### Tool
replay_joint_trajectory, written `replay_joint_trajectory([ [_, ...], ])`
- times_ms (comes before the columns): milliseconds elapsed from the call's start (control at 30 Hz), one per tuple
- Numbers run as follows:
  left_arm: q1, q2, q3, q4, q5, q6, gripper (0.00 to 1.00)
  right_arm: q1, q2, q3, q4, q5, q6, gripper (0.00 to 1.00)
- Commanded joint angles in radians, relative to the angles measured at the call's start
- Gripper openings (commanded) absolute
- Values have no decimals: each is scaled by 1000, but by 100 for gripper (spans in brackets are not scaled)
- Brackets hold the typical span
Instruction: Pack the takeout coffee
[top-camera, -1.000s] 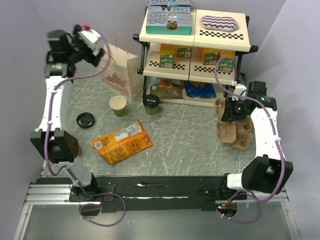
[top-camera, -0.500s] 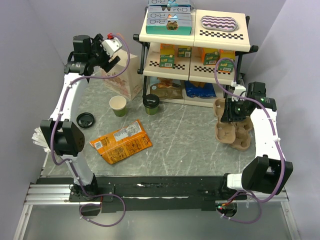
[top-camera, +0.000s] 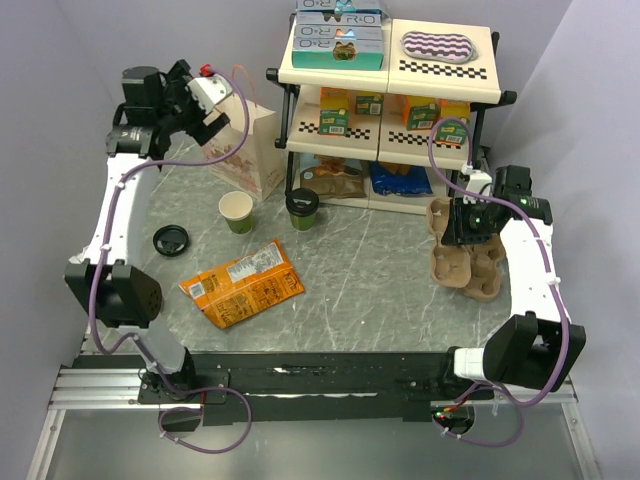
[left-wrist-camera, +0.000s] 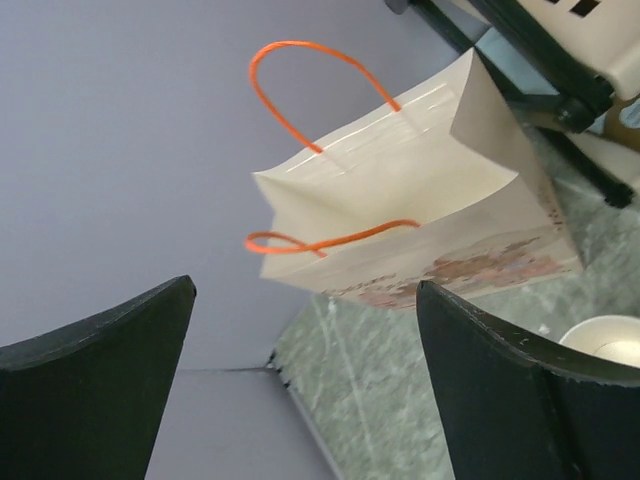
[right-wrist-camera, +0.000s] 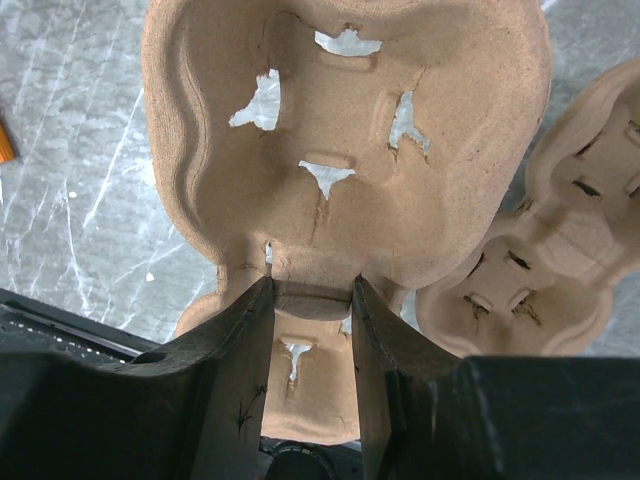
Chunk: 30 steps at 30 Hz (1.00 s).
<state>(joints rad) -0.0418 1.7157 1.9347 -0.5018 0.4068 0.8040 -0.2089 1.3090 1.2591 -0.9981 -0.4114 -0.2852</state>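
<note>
The takeout coffee (top-camera: 302, 208), a dark green cup with a black lid, stands in front of the shelf's bottom tier. The cream paper bag (top-camera: 246, 146) with orange handles stands upright to its left, its mouth open in the left wrist view (left-wrist-camera: 400, 190). My left gripper (top-camera: 208, 104) is open and empty, raised beside the bag's left side (left-wrist-camera: 305, 290). My right gripper (top-camera: 463, 222) is shut on the edge of a brown cardboard cup carrier (right-wrist-camera: 340, 150) and holds it tilted up at the right.
A lidless green cup (top-camera: 237, 212) stands left of the coffee. A loose black lid (top-camera: 171, 240) and an orange snack packet (top-camera: 242, 283) lie nearer. More carriers (top-camera: 473, 267) lie under the right gripper. A stocked shelf (top-camera: 390, 100) fills the back.
My left arm swung right toward the bag, then drew back slightly left, its gripper still open. The right arm and the carrier have not moved.
</note>
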Motion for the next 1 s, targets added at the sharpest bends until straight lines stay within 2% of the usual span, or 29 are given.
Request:
replay_joint_trajectory([
  [0,13,-41,3,-56,30,133,99,5,-24,-3,29,-18,3,0],
  [233,-6,60,38,2,-80,212,100,6,15,49,24,-29,9,0],
  [367,-47,88,-6,185,-184,228,99,5,19,54,23,-29,11,0],
  [500,-76,58,-167,495,-253,239,99,6,3,43,30,-18,12,0],
  [567,-90,45,-210,571,-288,262,98,5,-8,28,35,-9,12,0],
  [833,-101,36,-189,681,-375,274,65,5,-40,-15,50,-3,14,0],
  [867,-101,39,-178,701,-388,276,57,5,-39,-13,50,-4,14,0],
  [933,-98,56,-158,762,-404,287,49,5,-36,-9,53,-7,14,0],
  [967,-93,67,-126,788,-404,294,41,5,-33,-6,52,-6,15,0],
])
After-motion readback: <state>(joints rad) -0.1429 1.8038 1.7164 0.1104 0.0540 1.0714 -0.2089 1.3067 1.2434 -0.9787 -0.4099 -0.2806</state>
